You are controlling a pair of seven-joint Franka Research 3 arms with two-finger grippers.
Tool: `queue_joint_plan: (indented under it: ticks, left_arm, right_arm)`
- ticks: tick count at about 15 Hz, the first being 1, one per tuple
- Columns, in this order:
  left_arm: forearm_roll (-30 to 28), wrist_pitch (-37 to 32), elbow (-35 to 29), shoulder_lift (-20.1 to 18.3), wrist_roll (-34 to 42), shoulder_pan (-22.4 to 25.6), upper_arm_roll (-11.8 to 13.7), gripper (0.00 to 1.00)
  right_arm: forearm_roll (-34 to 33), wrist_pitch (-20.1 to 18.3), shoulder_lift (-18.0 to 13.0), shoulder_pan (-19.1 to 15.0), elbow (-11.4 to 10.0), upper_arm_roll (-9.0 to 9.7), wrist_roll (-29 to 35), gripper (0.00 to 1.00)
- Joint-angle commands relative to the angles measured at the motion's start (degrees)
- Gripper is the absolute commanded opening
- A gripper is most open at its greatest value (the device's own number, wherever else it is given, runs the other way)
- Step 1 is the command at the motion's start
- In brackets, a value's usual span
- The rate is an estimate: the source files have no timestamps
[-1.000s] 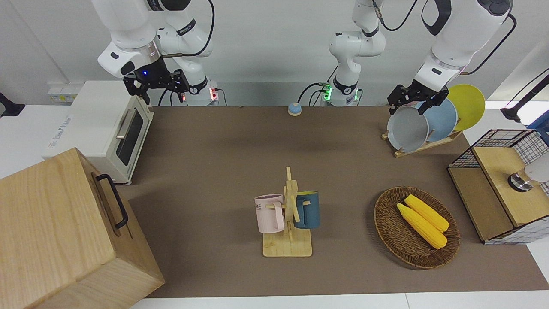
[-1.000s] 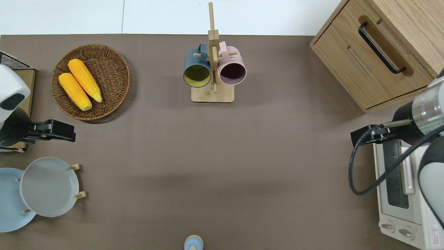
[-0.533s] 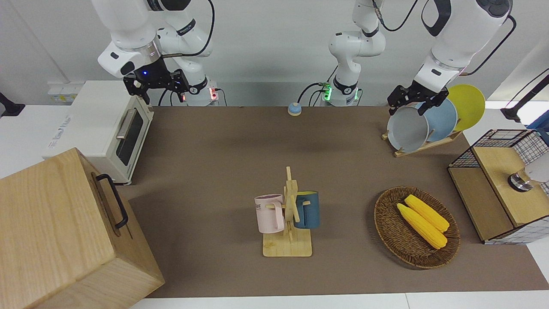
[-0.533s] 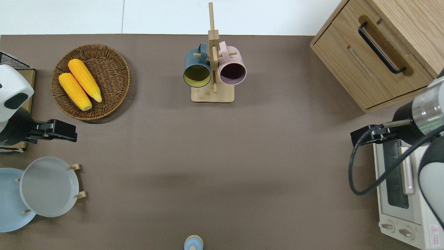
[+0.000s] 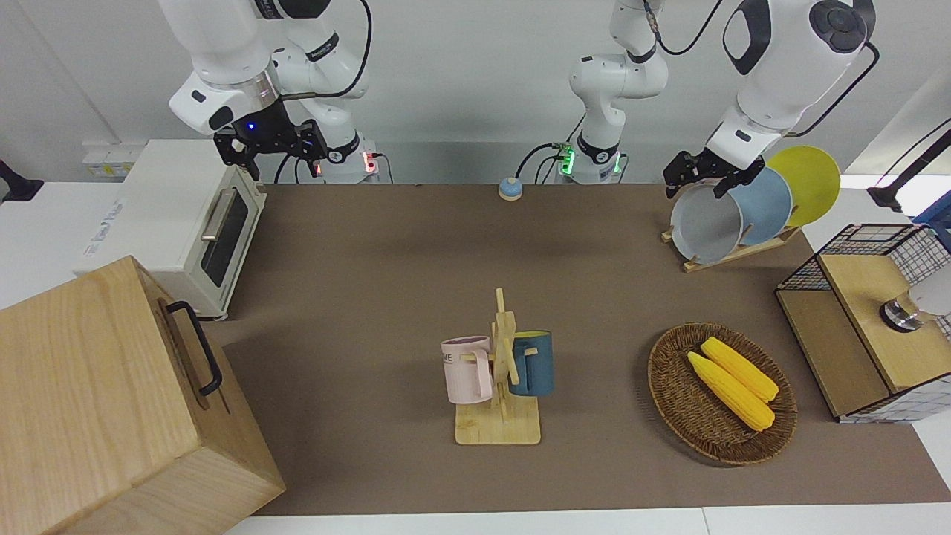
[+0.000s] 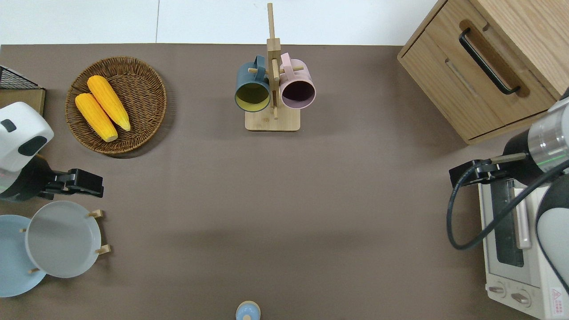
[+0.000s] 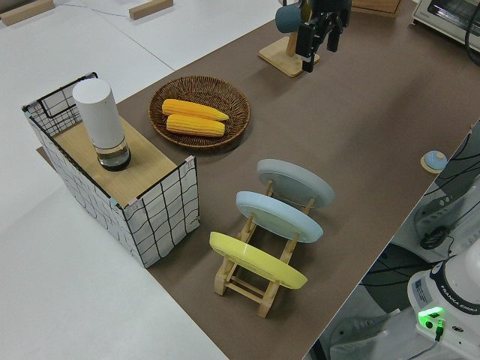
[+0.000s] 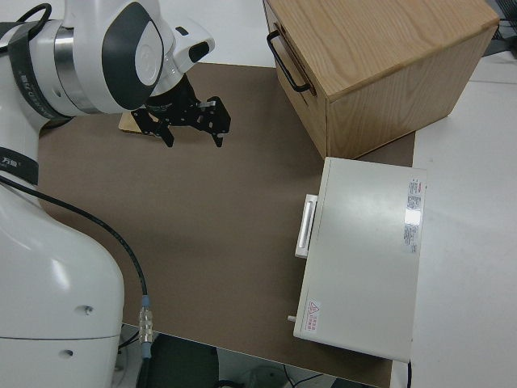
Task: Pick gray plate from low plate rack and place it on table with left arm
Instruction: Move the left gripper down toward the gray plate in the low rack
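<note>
We see the gray plate (image 6: 62, 238) leaning in the low plate rack (image 5: 732, 253), at the slot toward the table's middle, with the light blue plate (image 7: 279, 215) next in line and the yellow plate (image 7: 257, 259) at the last slot. The rack sits on the table (image 6: 284, 200) at the left arm's end, near the robots. The left gripper (image 6: 86, 186) hangs in the air with its fingers spread and nothing between them; from overhead it is over bare table just beside the gray plate's rim, between that plate and the wicker basket (image 6: 149, 95). In the front view it shows at the plate's upper edge, though we cannot tell whether it touches. Two ears of corn (image 6: 102, 108) lie in the basket. A wooden mug stand (image 5: 499, 416) with a pink mug (image 5: 468, 369) and a dark blue mug (image 5: 532, 362) stands farther from the robots, mid-table. The right arm (image 5: 230, 52) is parked; its gripper (image 8: 192, 121) is spread and empty.
</note>
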Motion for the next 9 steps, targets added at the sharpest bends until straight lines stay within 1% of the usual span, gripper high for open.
queue_joint_plan:
  ticks: [1, 4, 7, 9]
  left_arm:
    - [0.51, 6.46, -11.51, -8.07, -0.45, -0.18, 0.20, 1.00]
    - [0.60, 9.63, -16.44, -11.07, -0.27, -0.18, 0.20, 0.99]
    - [1.30, 10.25, -17.59, -11.25, -0.80, 0.17, 0.46, 1.00]
    - [3.22, 11.30, -18.64, -11.52, -0.80, 0.79, 0.90, 1.00]
  right_arm:
    - [-0.37, -0.62, -0.12, -1.32, 0.41, 1.13, 0.68, 0.983]
    - [-0.37, -0.62, -0.12, -1.32, 0.33, 1.21, 0.68, 0.983]
    - [-0.37, -0.62, -0.12, -1.32, 0.41, 1.21, 0.68, 0.983]
    - [-0.37, -0.62, -0.12, -1.32, 0.33, 1.13, 0.68, 0.983]
